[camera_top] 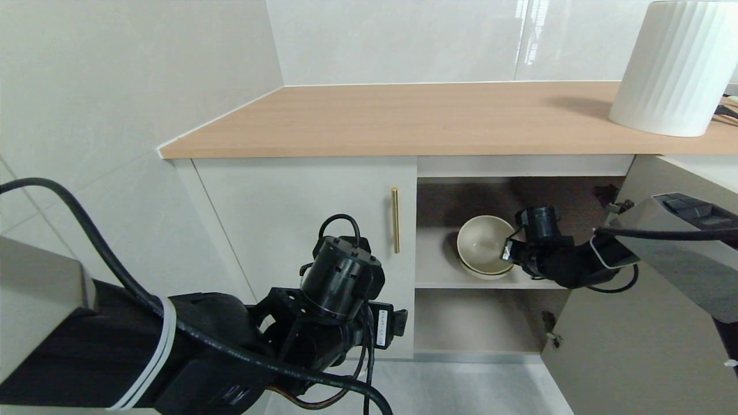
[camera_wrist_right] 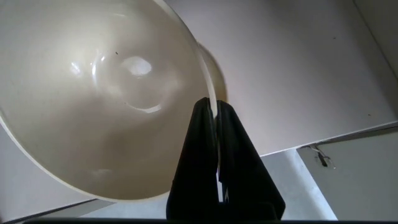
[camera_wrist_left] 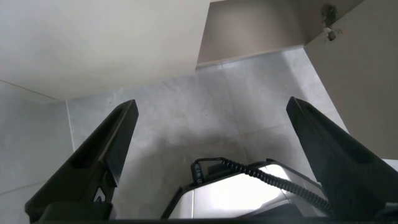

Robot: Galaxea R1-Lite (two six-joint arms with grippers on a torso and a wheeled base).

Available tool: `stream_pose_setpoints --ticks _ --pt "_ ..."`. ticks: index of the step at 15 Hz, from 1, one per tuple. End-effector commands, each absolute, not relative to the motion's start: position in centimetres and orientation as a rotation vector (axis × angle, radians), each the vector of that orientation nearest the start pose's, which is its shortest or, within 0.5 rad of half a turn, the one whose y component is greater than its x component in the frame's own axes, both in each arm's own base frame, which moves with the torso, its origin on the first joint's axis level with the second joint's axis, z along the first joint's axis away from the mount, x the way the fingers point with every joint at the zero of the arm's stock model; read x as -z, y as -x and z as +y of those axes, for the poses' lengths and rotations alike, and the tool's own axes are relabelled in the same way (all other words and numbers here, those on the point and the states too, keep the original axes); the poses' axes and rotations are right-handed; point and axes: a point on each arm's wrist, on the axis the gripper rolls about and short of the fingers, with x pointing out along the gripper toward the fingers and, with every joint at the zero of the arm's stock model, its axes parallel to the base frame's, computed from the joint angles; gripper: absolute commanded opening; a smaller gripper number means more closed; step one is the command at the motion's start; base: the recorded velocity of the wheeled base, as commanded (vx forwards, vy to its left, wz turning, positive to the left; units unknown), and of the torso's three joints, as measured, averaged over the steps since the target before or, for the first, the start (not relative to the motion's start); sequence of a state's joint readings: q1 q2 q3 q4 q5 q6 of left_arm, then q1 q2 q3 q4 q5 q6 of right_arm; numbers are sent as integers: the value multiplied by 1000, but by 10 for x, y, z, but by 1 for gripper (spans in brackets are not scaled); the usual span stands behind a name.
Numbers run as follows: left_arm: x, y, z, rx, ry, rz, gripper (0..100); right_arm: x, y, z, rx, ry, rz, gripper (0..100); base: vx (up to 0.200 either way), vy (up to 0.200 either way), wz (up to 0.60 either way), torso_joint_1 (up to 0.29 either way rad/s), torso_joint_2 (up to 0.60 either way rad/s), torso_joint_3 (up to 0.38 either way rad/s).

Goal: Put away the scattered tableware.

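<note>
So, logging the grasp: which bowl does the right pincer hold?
The upper, tilted bowl, its rim pinched by the right pincer; the other bowl sits beneath it.

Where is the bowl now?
In the head view, the bowl is tilted over the open cabinet's shelf, right of the gold handle, its rim gripped by the right tool.

The right gripper (camera_wrist_right: 214,115) is pinching the rim of a bowl (camera_wrist_right: 106,81) (arm stretched forward); the left gripper (camera_wrist_left: 211,109) is hanging low, pointing down, fingers spread wide.
</note>
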State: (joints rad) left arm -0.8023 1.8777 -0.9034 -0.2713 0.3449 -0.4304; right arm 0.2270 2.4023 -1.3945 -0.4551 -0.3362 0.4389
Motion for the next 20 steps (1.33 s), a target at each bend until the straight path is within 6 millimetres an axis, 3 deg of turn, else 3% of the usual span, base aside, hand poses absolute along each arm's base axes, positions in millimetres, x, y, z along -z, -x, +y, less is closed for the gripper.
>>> stream_pose_setpoints --ticks 1,9,10,20 --pt "-118 -234 -231 298 25 673 100 -38 -456 98 221 -273 502 0 0 0 0 0 0 0" --pt "-118 -234 -231 295 32 674 100 -35 -457 97 222 -269 509 0 0 0 0 0 0 0" --pt "-118 -234 -231 294 37 675 100 -34 -457 98 221 -269 511 100 0 0 0 0 0 0" --pt "-118 -235 -230 290 40 676 100 -46 -454 101 204 -282 496 100 0 0 0 0 0 0"
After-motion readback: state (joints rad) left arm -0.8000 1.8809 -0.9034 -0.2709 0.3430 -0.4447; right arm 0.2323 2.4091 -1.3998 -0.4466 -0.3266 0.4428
